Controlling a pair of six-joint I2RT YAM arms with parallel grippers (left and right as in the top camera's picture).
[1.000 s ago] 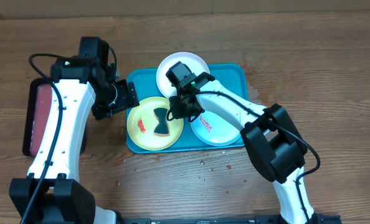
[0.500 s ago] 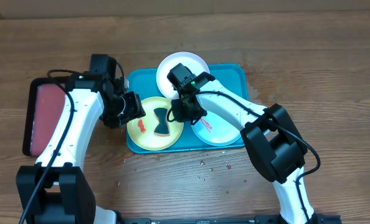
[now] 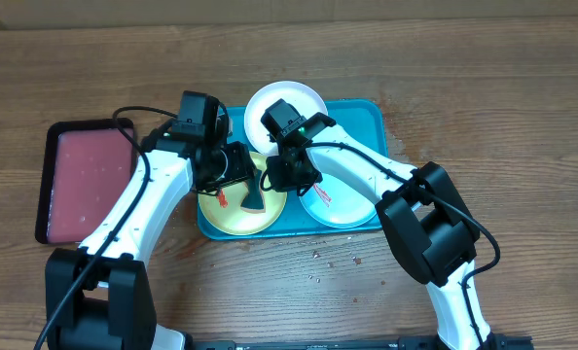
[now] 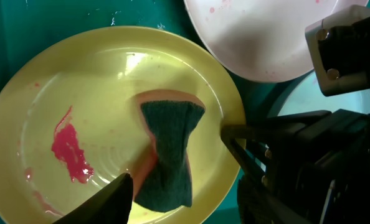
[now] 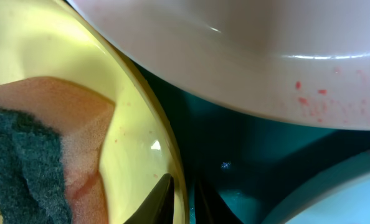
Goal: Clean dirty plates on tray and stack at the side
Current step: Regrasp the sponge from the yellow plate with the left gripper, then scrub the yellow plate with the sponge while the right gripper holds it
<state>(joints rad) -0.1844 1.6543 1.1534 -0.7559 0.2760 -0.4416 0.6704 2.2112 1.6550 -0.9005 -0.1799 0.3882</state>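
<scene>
The yellow-green plate (image 3: 223, 202) lies at the front left of the turquoise tray (image 3: 363, 121), with a red smear (image 4: 70, 152) and a green-and-orange sponge (image 4: 169, 149) on it. My left gripper (image 3: 238, 175) is open just above the sponge, one finger on each side (image 4: 185, 199). My right gripper (image 3: 274, 175) is shut on the yellow-green plate's right rim (image 5: 182, 199). The white plate (image 3: 285, 105) rests on the tray's back edge, speckled red (image 5: 309, 93). The pale mint-green plate (image 3: 338, 202) lies at the front right, partly under the right arm.
A black-rimmed pinkish-red tray (image 3: 80, 180) lies on the table to the left of the turquoise tray. Small red crumbs (image 3: 318, 255) dot the wooden table in front of the tray.
My left arm has swung right, from beside the tray's left edge to over the yellow-green plate and the sponge. The right arm and the plates have not moved.
</scene>
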